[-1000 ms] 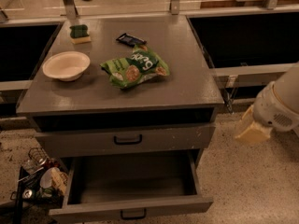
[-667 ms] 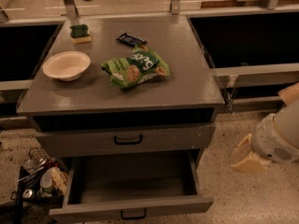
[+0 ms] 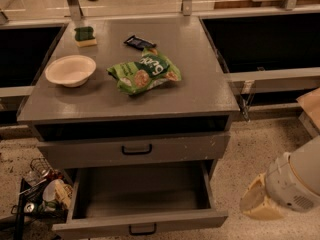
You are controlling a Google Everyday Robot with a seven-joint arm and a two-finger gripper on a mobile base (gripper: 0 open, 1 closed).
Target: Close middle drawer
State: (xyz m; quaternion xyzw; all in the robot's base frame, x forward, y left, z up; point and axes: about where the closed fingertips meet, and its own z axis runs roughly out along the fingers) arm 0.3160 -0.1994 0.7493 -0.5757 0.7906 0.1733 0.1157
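Note:
The middle drawer (image 3: 142, 191) is pulled far out at the bottom of the grey cabinet, showing a deep, plain grey, empty box. Its low flat front (image 3: 90, 229) carries a small black handle (image 3: 142, 229) at the centre. Above it sits the taller white-flecked drawer front (image 3: 75, 154) with a bigger black handle (image 3: 136, 149), pushed in. My gripper (image 3: 257, 204), a beige end on a white arm, hangs at the lower right. It is to the right of the open drawer's front corner, apart from it and holding nothing that I can see.
On the cabinet top (image 3: 210, 94) lie a white bowl (image 3: 70, 70), a green snack bag (image 3: 145, 73), a dark bar (image 3: 139, 42) and a green-yellow sponge (image 3: 85, 36). A wire basket of clutter (image 3: 37, 191) stands on the floor left of the drawer. Dark bays flank the cabinet.
My arm and gripper have moved down the frame, from beside the cabinet top's right edge to the level of the open drawer's front. The drawer has not moved.

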